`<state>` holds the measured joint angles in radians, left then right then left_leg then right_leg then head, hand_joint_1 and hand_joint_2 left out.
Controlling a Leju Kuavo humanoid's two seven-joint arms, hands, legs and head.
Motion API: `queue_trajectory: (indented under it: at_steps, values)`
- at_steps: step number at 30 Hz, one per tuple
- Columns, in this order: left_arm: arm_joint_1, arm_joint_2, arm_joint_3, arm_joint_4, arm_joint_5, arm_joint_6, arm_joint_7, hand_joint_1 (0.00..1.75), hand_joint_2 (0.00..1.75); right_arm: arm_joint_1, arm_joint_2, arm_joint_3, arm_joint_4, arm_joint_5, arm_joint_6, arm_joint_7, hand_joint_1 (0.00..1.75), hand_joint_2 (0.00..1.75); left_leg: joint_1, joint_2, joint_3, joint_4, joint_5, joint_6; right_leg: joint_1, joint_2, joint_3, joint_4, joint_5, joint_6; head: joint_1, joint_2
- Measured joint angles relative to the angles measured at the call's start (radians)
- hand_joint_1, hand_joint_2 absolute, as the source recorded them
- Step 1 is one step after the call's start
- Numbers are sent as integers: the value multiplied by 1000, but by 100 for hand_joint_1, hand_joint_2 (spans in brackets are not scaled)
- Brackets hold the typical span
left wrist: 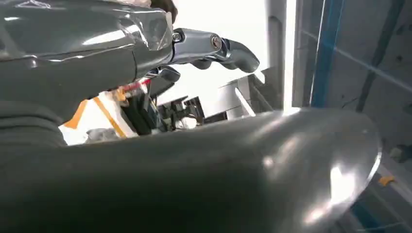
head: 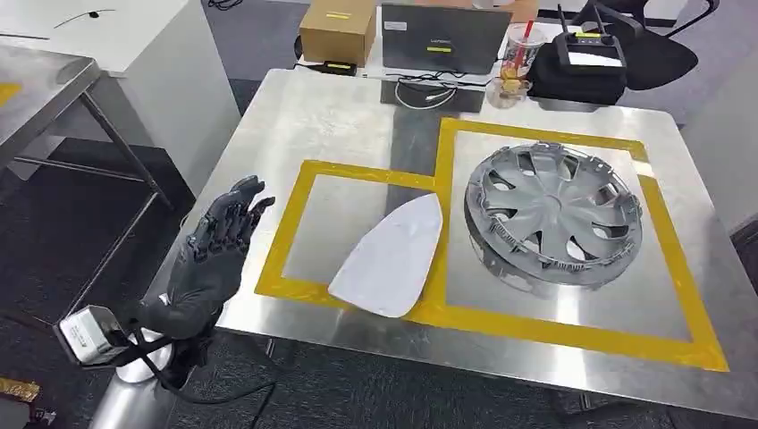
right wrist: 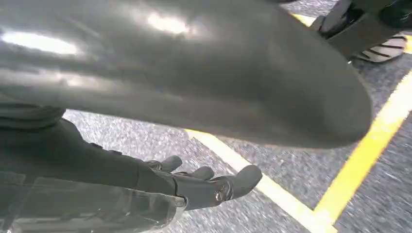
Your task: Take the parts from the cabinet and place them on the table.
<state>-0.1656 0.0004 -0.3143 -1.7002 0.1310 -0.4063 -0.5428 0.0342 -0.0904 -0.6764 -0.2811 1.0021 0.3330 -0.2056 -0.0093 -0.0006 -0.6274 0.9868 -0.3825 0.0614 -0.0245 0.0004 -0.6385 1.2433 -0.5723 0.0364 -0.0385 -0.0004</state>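
Left hand hovers at the tabletop's left edge, fingers pointing up and fairly close together, holding nothing. Two parts are on the tabletop: silver wheel cover inside the right yellow-taped square, white iron-shaped panel at 9 o'clock of it, lying across the tape between the two squares. The parts sit near each other, not touching. Right hand hangs over grey carpet floor with yellow lines, fingers loosely extended and apart, nothing in it. Cardboard box and laptop sit beyond the far edge, 12 o'clock.
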Motion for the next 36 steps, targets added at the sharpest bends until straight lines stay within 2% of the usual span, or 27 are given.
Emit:
queue_trajectory:
  at_steps: [2, 3, 4, 5, 7, 8, 10, 12, 13, 14, 15, 17, 18, 19, 22, 23, 24, 26, 27, 28, 29, 30, 32, 33, 34, 35, 36]
  values:
    - [7, 1, 5, -4, 40, -4, 0, 0, 0, 0, 0, -5, -5, 0, 3, 3, 0, 0, 1, -1, -21, 7, 14, -7, -1, 0, 116, -172, 48, 16, 0, 0]
    - [13, 2, 13, -10, 51, -6, -2, 0, 0, 0, 0, -7, -10, 2, 5, 4, 0, 0, 0, -1, -29, 15, 19, -13, 0, 0, 159, -252, 29, 8, 0, 0]
    - [22, 5, 23, -27, 60, -8, -9, 0, 0, 0, 0, -10, -19, 6, 8, 5, 0, 0, -4, -1, -37, 16, 25, -19, 10, 4, 166, -247, 40, -4, -2, 0]
    - [31, 8, 29, -40, 64, -9, -12, 0, 0, 7, 0, -12, -24, 8, 13, 5, 0, 0, -4, 0, -36, 21, 28, -23, 8, 5, 153, -253, 43, -7, -4, 0]
    - [61, 17, 52, -76, 79, -10, -19, 0, 0, 19, 1, -20, -42, 18, 23, 5, 0, 0, -1, -1, -36, 17, 43, -35, 13, 5, 148, -249, 50, -25, -4, 0]
    - [78, 19, 61, -92, 86, -10, -19, 0, 0, 23, 5, -21, -45, 25, 29, 2, 0, 0, 2, -3, -43, 20, 47, -38, -1, 2, 138, -254, 63, -34, -2, 0]
    - [127, 20, 91, -142, 98, -11, -16, 0, 0, 27, 2, -26, -64, 42, 45, -5, 0, 0, 7, -2, -67, 85, -60, -57, 0, -1, 120, -253, 82, -47, -6, 0]
    - [178, 20, 122, -184, 104, -11, -16, 0, 0, 36, 3, -29, -77, 52, 56, -11, 0, 0, 15, -1, -99, 239, -177, -71, 1, -2, 99, -251, 101, -49, -7, 0]
    - [204, 20, 136, -198, 108, -11, -16, 0, 0, 40, 3, -32, -82, 58, 61, -12, 0, 0, 17, -1, -106, 298, -198, -74, 2, -2, 91, -251, 109, -47, -7, 0]
    - [239, 20, 157, -215, 110, -11, -18, 0, 0, 46, 4, -37, -90, 61, 66, -12, 0, 0, 19, -1, -97, 329, -192, -75, 1, -2, 77, -250, 119, -46, -8, 0]
    - [265, 20, 173, -227, 112, -11, -19, 0, 0, 51, 5, -39, -95, 66, 69, -12, 0, 0, 20, -1, -68, 310, -166, -74, 1, -2, 66, -249, 128, -43, -8, 0]
    - [308, 17, 209, -257, 121, -27, -22, 0, 0, 62, 8, -48, -114, 86, 87, -11, 0, 0, 20, -1, 55, 158, -114, -65, 2, -1, 48, -249, 143, -37, -8, 0]
    - [330, 11, 233, -273, 122, -37, -22, 0, 0, 65, 13, -53, -129, 99, 98, -11, 0, 0, 18, -2, 131, 60, -120, -56, 1, -2, 46, -249, 150, -33, -8, 0]
    - [347, 5, 257, -290, 122, -45, -19, 0, 0, 70, 18, -58, -140, 107, 107, -11, 0, 0, 12, -1, 172, -8, -150, -50, 7, -1, 43, -249, 157, -27, -7, 0]
    - [395, -10, 313, -309, 121, -56, 2, 0, 0, 72, 26, -73, -161, 132, 119, -15, 0, 0, 1, -1, 152, -2, -135, -33, -1, -2, 45, -260, 180, -5, -8, 0]
    - [410, -15, 330, -310, 119, -61, 9, 0, 0, 75, 29, -78, -166, 137, 121, -17, 0, 0, 3, 1, 150, -19, -115, -20, 2, -2, 43, -265, 187, 2, -7, 0]
    - [422, -24, 344, -310, 117, -64, 10, 0, 0, 76, 33, -84, -170, 141, 123, -20, 0, 0, 9, 7, 142, -28, -99, -14, -1, -1, 33, -248, 164, -4, -8, 0]
    - [442, -33, 364, -310, 112, -67, 11, 0, 0, 79, 37, -90, -180, 146, 126, -22, 0, 0, 8, 4, 111, -29, -73, -4, 1, -1, -5, -136, 47, -28, -1, 0]
    - [452, -36, 374, -310, 111, -69, 11, 0, 0, 79, 38, -94, -185, 146, 126, -23, 0, 0, 6, 5, 95, -29, -60, -2, 1, -1, -23, -57, -3, -31, -1, 0]
    - [457, -40, 380, -310, 111, -69, 11, 0, 0, 79, 39, -96, -188, 146, 126, -24, 0, 0, 3, 5, 77, -28, -46, -1, 1, -1, -36, 12, -30, -27, 0, 0]
    - [462, -44, 384, -310, 111, -71, 11, 0, 0, 79, 40, -97, -190, 146, 126, -24, 0, 0, 2, 5, 64, -26, -32, -2, 0, -1, -32, 53, -24, -15, -1, 0]
    - [465, -45, 387, -310, 111, -71, 11, 0, 0, 79, 41, -99, -192, 146, 126, -24, 0, 0, 1, 5, 48, -25, -20, -3, 0, -1, -12, 49, 1, -1, -1, 0]
    - [469, -50, 397, -310, 111, -72, 13, 0, 0, 79, 42, -101, -199, 148, 126, -24, 0, 0, 2, 5, 12, -15, 2, -9, 0, -1, 83, -64, 69, 20, -1, 0]
    - [470, -53, 401, -310, 112, -72, 23, 0, 0, 79, 42, -103, -203, 150, 126, -26, 0, 0, 1, 4, -2, -5, 10, -13, 0, -1, 155, -165, 71, 16, -1, 0]
    - [473, -55, 406, -310, 111, -69, 34, 0, 0, 77, 43, -106, -208, 150, 128, -29, 0, 0, -5, 4, -16, 5, 14, -19, 6, -1, 212, -261, 31, 4, 0, 0]
    - [477, -58, 412, -309, 106, -66, 41, 0, 0, 76, 44, -111, -213, 151, 134, -31, 0, 0, -4, 5, -18, 9, 23, -24, 9, 1, 222, -287, 18, -8, -5, 0]
    - [483, -61, 424, -305, 89, -65, 46, 0, 0, 80, 49, -117, -218, 157, 145, -31, 0, 0, -3, 7, -17, 8, 31, -30, 11, 1, 208, -285, 22, -14, -3, 0]
